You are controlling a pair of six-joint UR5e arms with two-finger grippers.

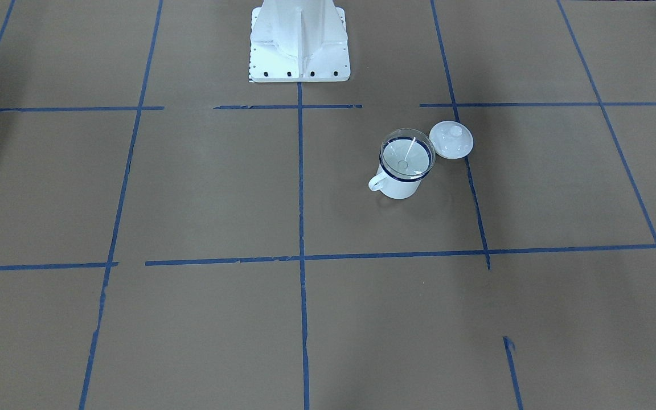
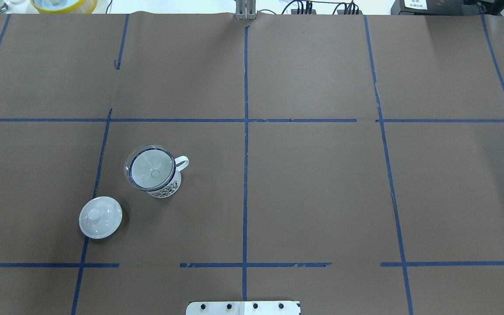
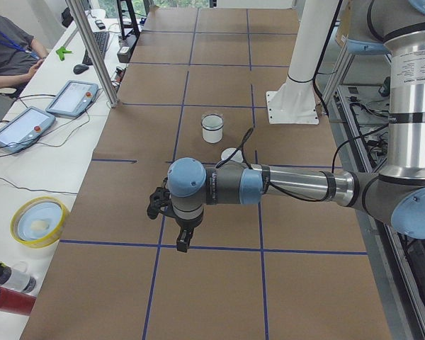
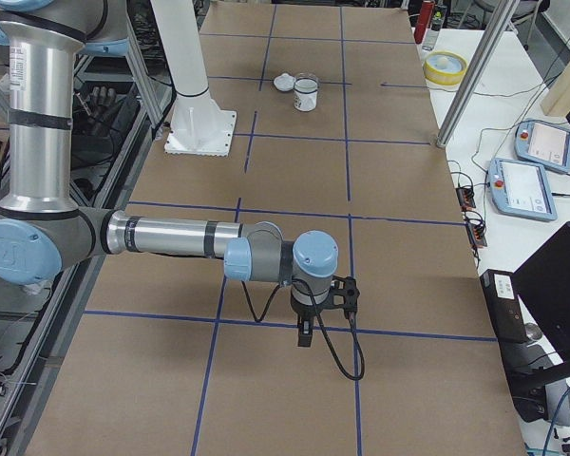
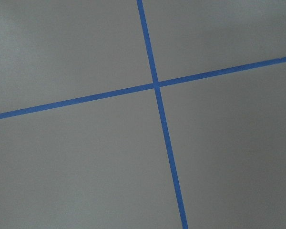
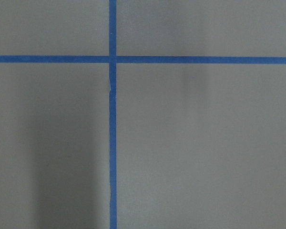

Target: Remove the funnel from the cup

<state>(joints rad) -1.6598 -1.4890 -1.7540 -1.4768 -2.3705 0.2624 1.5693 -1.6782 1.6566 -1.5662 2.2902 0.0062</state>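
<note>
Funnel: the small clear plastic funnel (image 2: 151,168) is sitting mouth-up in the white enamel mug with the dark blue rim (image 2: 166,187). Its wide cone is resting on that rim, which is likely what is keeping it upright.
Location: the mug is standing on the brown paper-covered table (image 2: 322,197), in the half toward the robot's left end, about midway between the robot-side edge and the far edge.
Lid: the round white knobbed lid (image 2: 100,217) is lying knob-up near the mug but apart from it, closer to the robot-side edge and the left end.
Left gripper: the left gripper (image 3: 182,241) is hanging over bare paper near the left end, well apart from the mug. It cannot be told whether its jaws are spread or pressed together.
Right gripper: the right gripper (image 4: 306,332) is hanging near the right end, and its jaw state likewise cannot be told.
Task status: the funnel is not yet lifted out.
Overhead view: it is showing a dark printed pattern on the mug's robot-facing wall.
Front-facing view: it is showing a plain wall instead, with the stem visible as a slanted pale line.
Side views: only these are showing the arms.
Wrist views: they are showing only the blue tape lines (image 5: 155,86) crossing on paper.
</note>
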